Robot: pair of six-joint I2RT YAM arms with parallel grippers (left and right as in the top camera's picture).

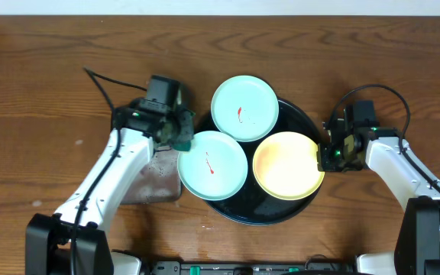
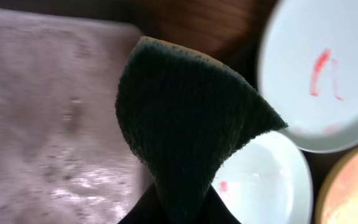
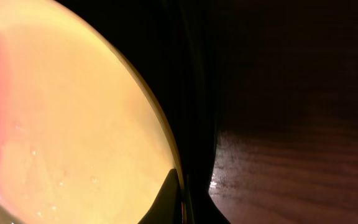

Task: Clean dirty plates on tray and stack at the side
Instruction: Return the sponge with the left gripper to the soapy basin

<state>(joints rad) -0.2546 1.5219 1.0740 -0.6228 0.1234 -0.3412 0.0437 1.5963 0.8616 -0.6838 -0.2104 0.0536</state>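
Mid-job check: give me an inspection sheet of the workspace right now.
Surface: brown wooden table, few pale specks.
Job's things: large round glossy black tray holds far pale mint round plate and near pale mint round plate, both red-smeared, plus yellow round plate with pinkish smear.
Clutter: grey rectangular tray, wet-looking, left of the black tray.
Grippers: left fingers shut on dark green sponge; right fingers shut on the yellow plate's rim.
Cables: black cable off left wrist; black cable loop over right wrist.
Surroundings: pale strip beyond the table's far edge.
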